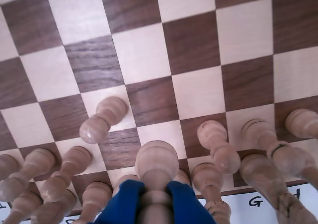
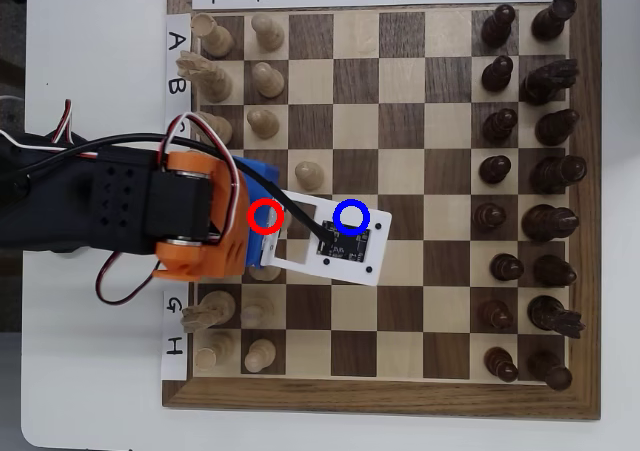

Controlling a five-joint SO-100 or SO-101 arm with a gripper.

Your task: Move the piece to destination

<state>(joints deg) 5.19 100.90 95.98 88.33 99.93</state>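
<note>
In the wrist view, the blue fingers (image 1: 155, 196) are clamping the stem of a cream pawn (image 1: 156, 167) at the 6 o'clock edge of the picture, one finger on each side of it, with the pawn's round base showing just above them. The pawn's base is hanging clear of the chessboard. Around it the other pale pieces are crowding the lower part of the view: another pale pawn (image 1: 102, 119) is standing alone one row forward at about 10 o'clock from the held one, and taller pale pieces (image 1: 278, 154) are leaning in at 3 o'clock. In the overhead view, the black and orange arm (image 2: 130, 211) is reaching in from 9 o'clock over the board's pale side, and its white camera mount (image 2: 335, 241) is covering the fingers and the held pawn. The red ring (image 2: 264, 216) is lying at the arm's tip, and the blue ring (image 2: 351, 217) marking the destination is lying at 3 o'clock from it, near but apart, over the mount. The advanced pale pawn (image 2: 309, 174) is standing at about 11 o'clock from the blue ring. The dark pieces (image 2: 530, 171) are lining the 3 o'clock side, and the board is lying on a white table (image 2: 90, 391).
</note>
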